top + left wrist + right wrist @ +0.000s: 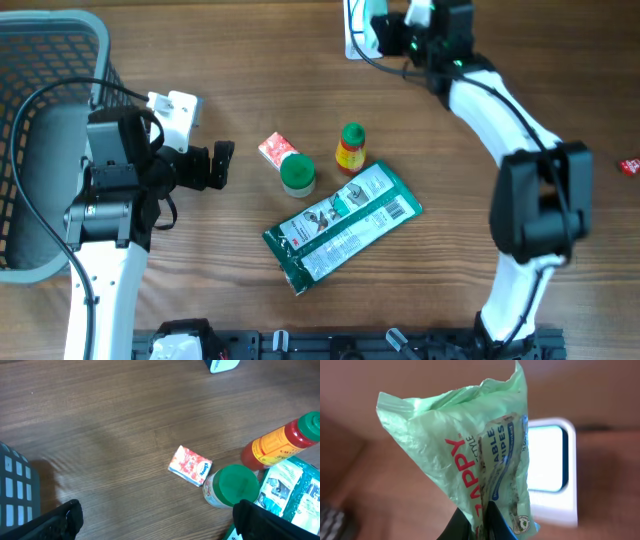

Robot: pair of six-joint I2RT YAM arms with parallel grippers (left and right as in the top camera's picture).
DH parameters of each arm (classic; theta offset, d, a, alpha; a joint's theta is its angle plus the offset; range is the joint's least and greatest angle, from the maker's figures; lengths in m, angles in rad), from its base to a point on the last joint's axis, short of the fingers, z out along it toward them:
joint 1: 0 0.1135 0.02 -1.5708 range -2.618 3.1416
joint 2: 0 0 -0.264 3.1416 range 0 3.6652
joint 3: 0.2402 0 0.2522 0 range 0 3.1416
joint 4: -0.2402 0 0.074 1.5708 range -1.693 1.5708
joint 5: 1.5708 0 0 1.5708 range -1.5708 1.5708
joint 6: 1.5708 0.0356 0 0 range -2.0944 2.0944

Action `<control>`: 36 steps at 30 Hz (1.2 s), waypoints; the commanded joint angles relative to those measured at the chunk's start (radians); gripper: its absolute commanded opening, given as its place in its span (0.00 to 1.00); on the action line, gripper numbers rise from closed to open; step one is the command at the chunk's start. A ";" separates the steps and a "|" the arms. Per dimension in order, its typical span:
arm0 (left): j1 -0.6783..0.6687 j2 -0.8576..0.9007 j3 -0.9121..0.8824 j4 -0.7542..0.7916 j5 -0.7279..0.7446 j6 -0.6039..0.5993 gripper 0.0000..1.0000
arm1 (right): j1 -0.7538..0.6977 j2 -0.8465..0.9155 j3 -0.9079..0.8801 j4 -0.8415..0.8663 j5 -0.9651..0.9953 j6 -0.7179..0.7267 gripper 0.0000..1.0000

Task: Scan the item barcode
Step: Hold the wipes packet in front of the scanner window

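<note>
My right gripper (480, 522) grips the green Zappy wipes pack (465, 445), held before the white scanner (550, 470) and hiding its left edge. My left gripper (219, 166) hangs wide open over the desk (100, 420) near the tissue packet (190, 465), green-lidded jar (232, 485) and sauce bottle (280, 445).

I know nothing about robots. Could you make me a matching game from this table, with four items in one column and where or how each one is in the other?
Items:
1. pale green wipes pack
2. sauce bottle
3. small red tissue pack
4. dark green flat packet

States:
A. lying on the table, barcode facing up
B. pinched in the shut right gripper
C. green cap, yellow label
D. item nearest the open left gripper

Pairs: 1-B, 2-C, 3-D, 4-A
</note>
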 commanded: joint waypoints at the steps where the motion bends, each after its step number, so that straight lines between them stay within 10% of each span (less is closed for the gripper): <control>1: 0.005 0.005 -0.006 0.002 0.019 -0.010 1.00 | 0.030 0.126 0.137 -0.001 0.163 -0.074 0.05; 24: 0.005 0.005 -0.006 0.002 0.019 -0.010 1.00 | 0.064 0.267 0.269 0.041 0.283 -0.137 0.04; 36: 0.005 0.005 -0.006 0.002 0.019 -0.009 1.00 | 0.039 0.196 0.467 -0.365 0.505 -0.137 0.05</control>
